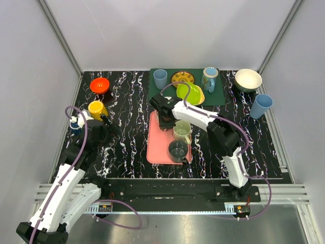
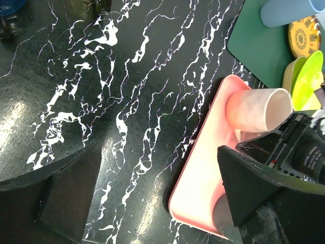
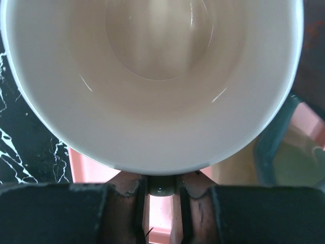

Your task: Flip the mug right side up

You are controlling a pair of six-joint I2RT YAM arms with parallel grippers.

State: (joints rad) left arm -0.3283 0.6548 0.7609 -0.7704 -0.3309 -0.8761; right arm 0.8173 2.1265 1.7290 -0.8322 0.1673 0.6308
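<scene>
The mug (image 2: 254, 109) is pale pink outside and white inside. It is tipped on its side over the far end of the pink tray (image 2: 203, 173), its mouth toward the right wrist camera. Its white inside (image 3: 152, 76) fills the right wrist view. My right gripper (image 3: 160, 190) is shut on the mug's dark handle (image 3: 160, 184); from the top it (image 1: 165, 121) covers the mug. I cannot tell whether the mug touches the tray. My left gripper (image 2: 152, 168) is open and empty above the black marble table, left of the tray.
A light green mug (image 1: 182, 131) and a dark teal mug (image 1: 177, 150) stand upright on the tray (image 1: 157, 147). A yellow mug (image 1: 96, 108) and a red bowl (image 1: 100, 85) sit at the left. A green mat (image 1: 218, 96) at the back holds cups, a plate and bowls.
</scene>
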